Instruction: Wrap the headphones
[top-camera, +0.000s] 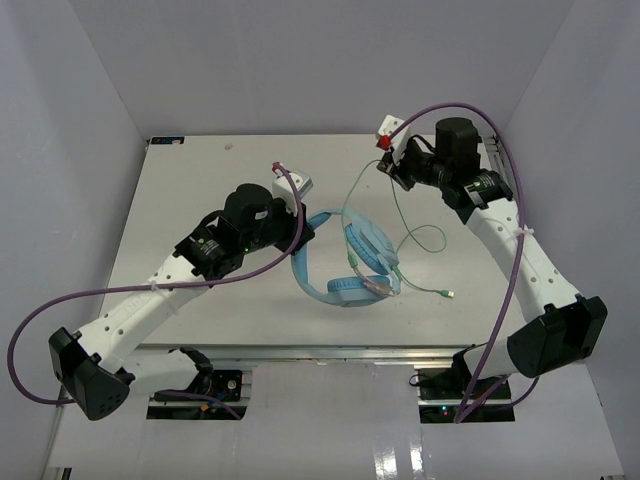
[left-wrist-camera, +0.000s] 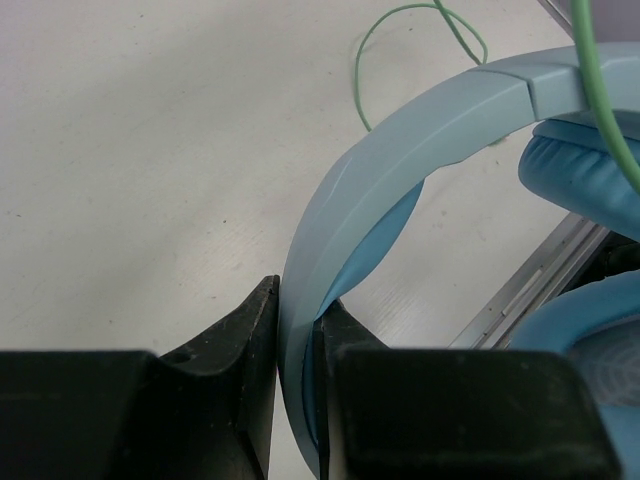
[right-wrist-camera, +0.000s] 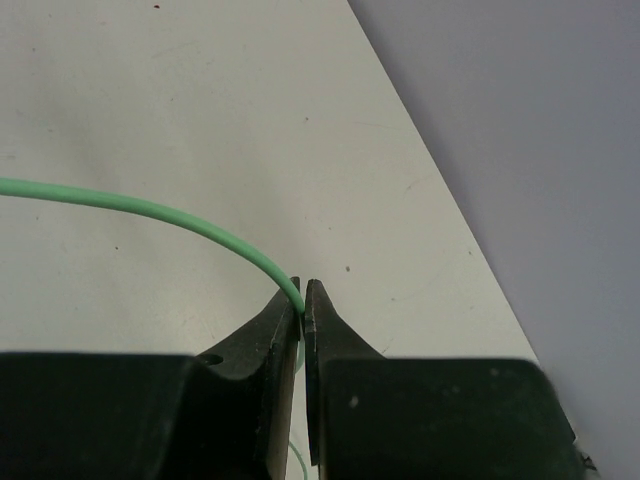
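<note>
The light blue headphones (top-camera: 350, 262) are held up over the middle of the table, their band arching left. My left gripper (top-camera: 305, 232) is shut on the band (left-wrist-camera: 420, 110), pinched between both fingers (left-wrist-camera: 298, 300); an earcup (left-wrist-camera: 585, 165) shows at the right of the left wrist view. The thin pale-green cable (top-camera: 372, 185) runs from the headphones up to my right gripper (top-camera: 386, 166) at the back right. That gripper (right-wrist-camera: 303, 295) is shut on the cable (right-wrist-camera: 150, 208). The rest of the cable loops on the table (top-camera: 430, 238) and ends in a plug (top-camera: 450, 294).
Thick purple robot cables (top-camera: 470, 108) arc over both arms. Grey walls close in the white table (top-camera: 200, 180) at the back and sides. The table's metal front rail (left-wrist-camera: 530, 290) lies just past the earcups. The back wall is near my right gripper.
</note>
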